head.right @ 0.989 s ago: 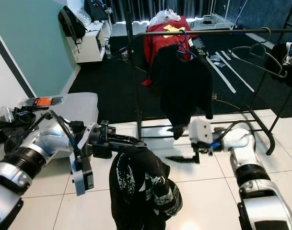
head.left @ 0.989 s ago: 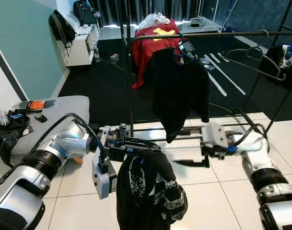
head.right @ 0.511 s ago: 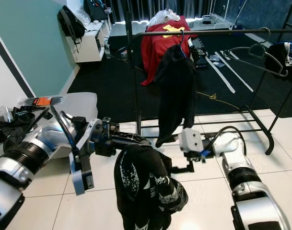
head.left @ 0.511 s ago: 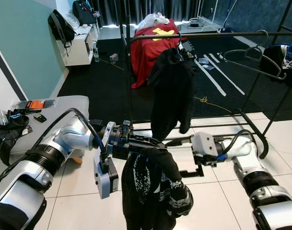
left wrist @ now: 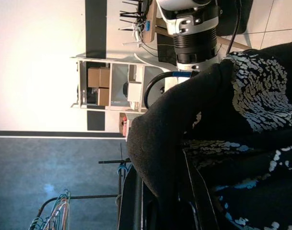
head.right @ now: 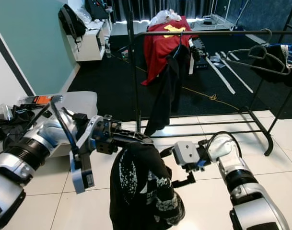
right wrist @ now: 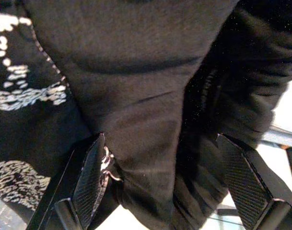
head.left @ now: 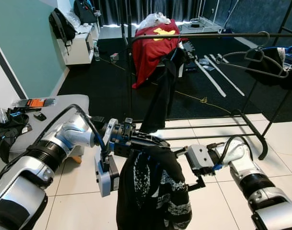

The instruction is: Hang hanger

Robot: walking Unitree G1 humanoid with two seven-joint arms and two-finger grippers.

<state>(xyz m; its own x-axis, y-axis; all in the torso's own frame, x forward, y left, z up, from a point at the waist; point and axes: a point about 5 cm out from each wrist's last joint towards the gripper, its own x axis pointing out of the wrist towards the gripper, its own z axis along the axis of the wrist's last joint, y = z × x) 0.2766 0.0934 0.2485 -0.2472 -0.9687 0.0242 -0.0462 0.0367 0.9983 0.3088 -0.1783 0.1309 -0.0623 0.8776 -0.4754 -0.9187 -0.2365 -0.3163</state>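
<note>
Fingers [right wrist: 90, 179] of the right gripper [head.left: 196, 184] are spread wide round a fold of the black patterned garment [head.left: 153, 191], not yet closed; the left gripper [head.left: 150, 142] is in view above the garment, gripping its top, and the hanger w/ it is presumably inside, unseen. Risk, as judged: cloth may be pinched w/o the hanger, or slip off before the rail [head.left: 208, 34] is reached. No containers w/ contents are made out.

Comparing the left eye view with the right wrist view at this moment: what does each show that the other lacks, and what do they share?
Left eye view alone: the clothes rail, empty hangers on it, a red garment behind it, the grey bench, and the left end effector above the black printed garment.
Right wrist view alone: the right end effector's textured pads spread open around a fold of fabric.
Shared: that garment and the right end effector.
</note>
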